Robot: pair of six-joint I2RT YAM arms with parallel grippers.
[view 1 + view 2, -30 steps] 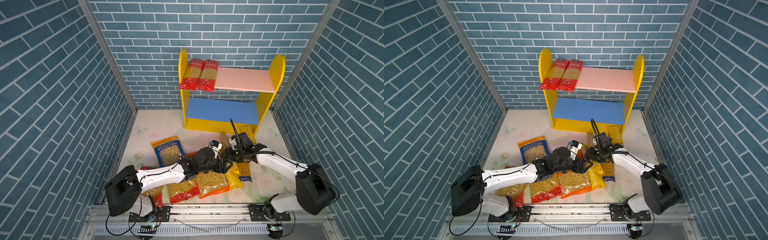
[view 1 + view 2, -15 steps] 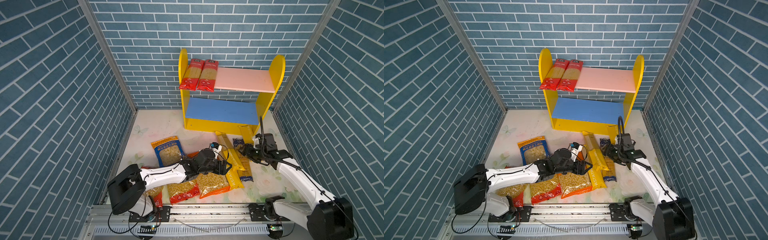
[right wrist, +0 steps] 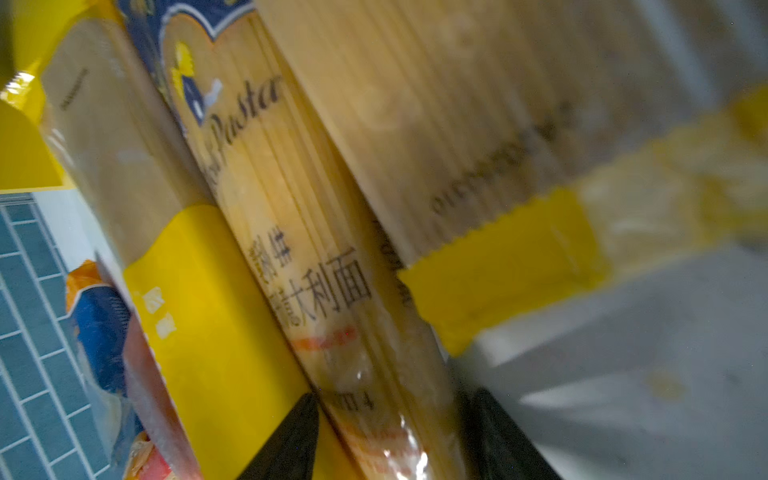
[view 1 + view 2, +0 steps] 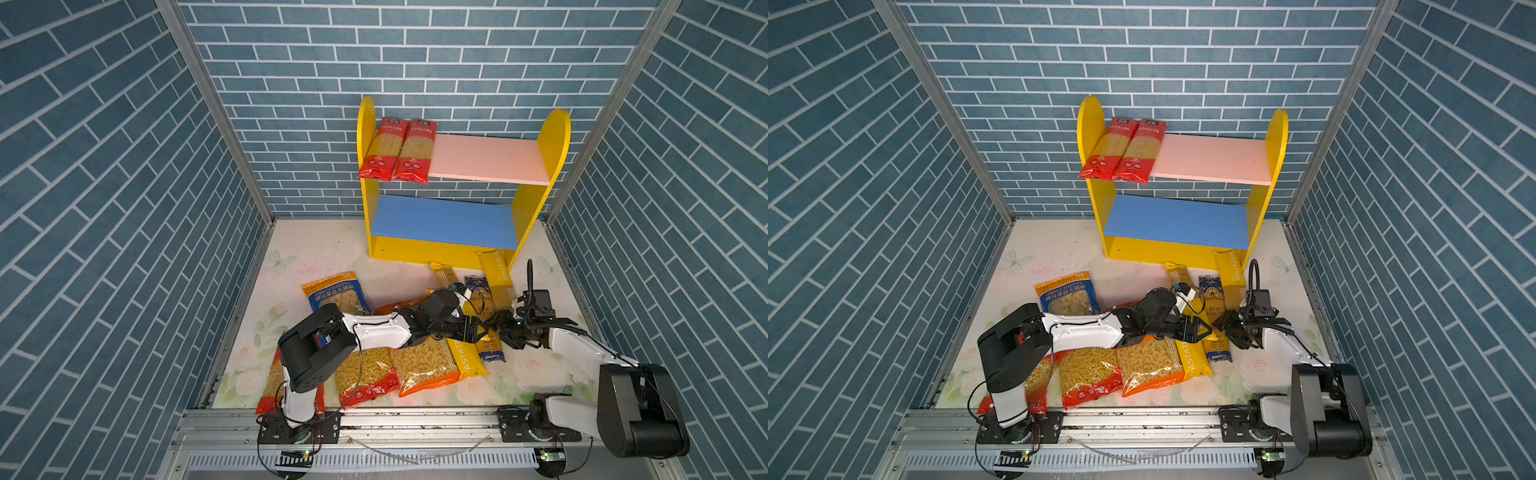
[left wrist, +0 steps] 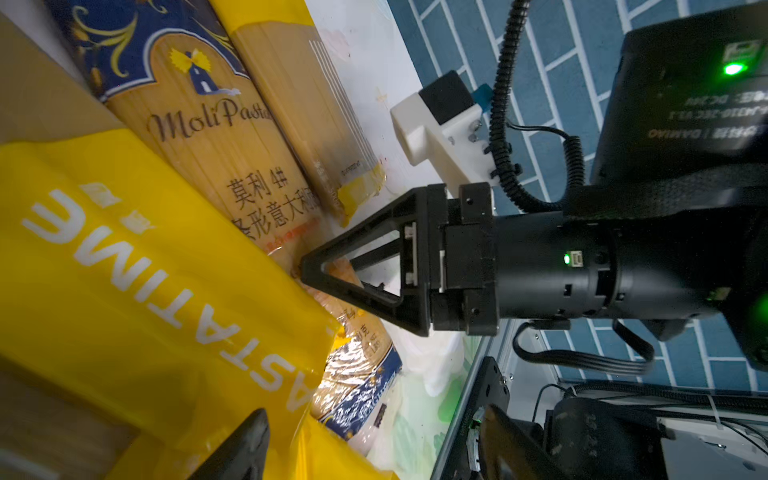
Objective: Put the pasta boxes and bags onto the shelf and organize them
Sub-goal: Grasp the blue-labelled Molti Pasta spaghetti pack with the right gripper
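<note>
While both arms stretched low over the floor in both top views, the left gripper [image 4: 477,331] and right gripper [image 4: 496,328] faced each other tip to tip, well in front of the shelf [image 4: 555,141]. In the left wrist view, the left jaws gaped wide above the yellow PASTATIME pack [image 5: 124,257], just beside the blue Moli Pasta pack [image 5: 216,137]. In the right wrist view, the right fingers [image 3: 286,440] straddled that blue pack. Whether they pinched it could not be told.
</note>
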